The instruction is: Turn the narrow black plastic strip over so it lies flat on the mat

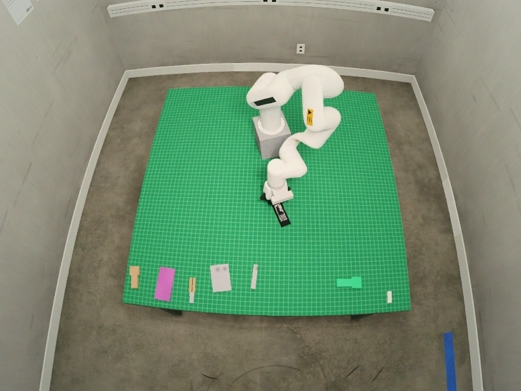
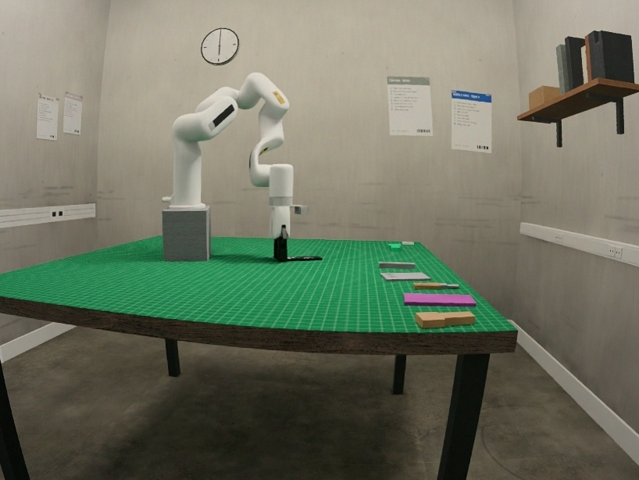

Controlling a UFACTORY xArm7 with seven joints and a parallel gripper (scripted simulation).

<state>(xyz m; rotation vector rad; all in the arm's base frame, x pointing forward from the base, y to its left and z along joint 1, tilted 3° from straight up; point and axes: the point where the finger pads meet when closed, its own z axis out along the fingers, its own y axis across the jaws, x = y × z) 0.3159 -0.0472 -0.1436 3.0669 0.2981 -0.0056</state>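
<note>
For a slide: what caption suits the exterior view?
Tool lowered, closing around one end of the black strip on the green mat.

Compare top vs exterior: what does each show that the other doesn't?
Top only: white markings on the strip's upper face, its diagonal lie on the mat, the blue floor tape. Exterior only: the strip lying low on the mat, the clock, the shelf. Both: the gripper, fingers partly closed, down at the strip's end; the parts row along one mat edge.
</note>
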